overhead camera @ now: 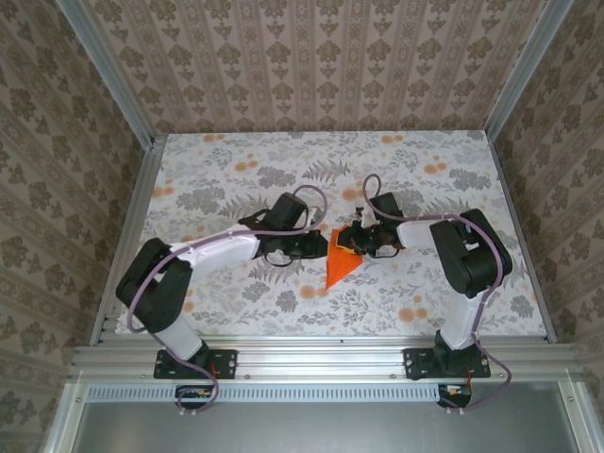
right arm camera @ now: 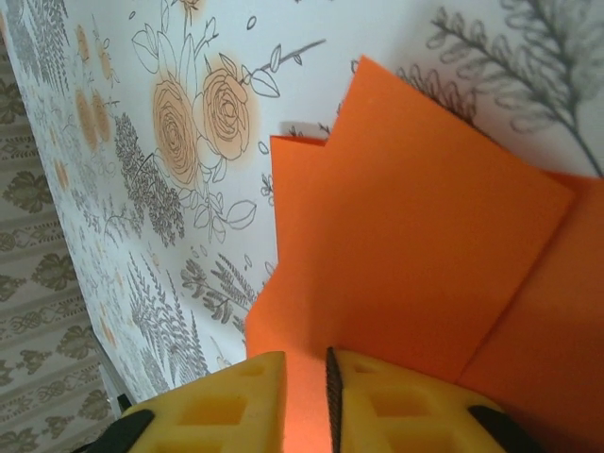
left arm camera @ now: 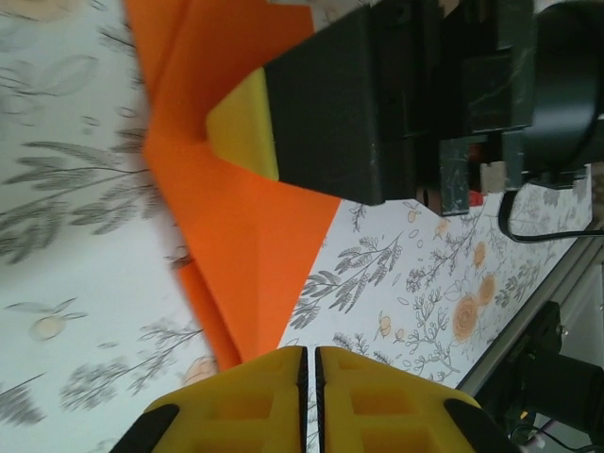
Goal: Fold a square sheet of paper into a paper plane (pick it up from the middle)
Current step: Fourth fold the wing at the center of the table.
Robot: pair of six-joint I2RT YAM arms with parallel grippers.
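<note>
The square sheet of paper (overhead camera: 338,265) is bright orange and lies creased on the flowered table between the two arms, folded into overlapping flaps with a point toward the near edge. In the left wrist view the paper (left arm camera: 245,236) lies just beyond my left gripper (left arm camera: 310,354), whose jaws are shut with nothing between them. My left gripper (overhead camera: 318,248) sits at the paper's left side. My right gripper (overhead camera: 352,243) is over the paper's far end, and one of its yellow fingers (left arm camera: 243,127) rests on the sheet. My right gripper (right arm camera: 307,363) has its jaws slightly apart, with orange paper (right arm camera: 415,226) showing in the gap.
The tablecloth (overhead camera: 236,179) carries grey leaves and pale orange flower blotches. Patterned walls and aluminium posts close in the table on three sides. A metal rail (overhead camera: 321,357) runs along the near edge by the arm bases.
</note>
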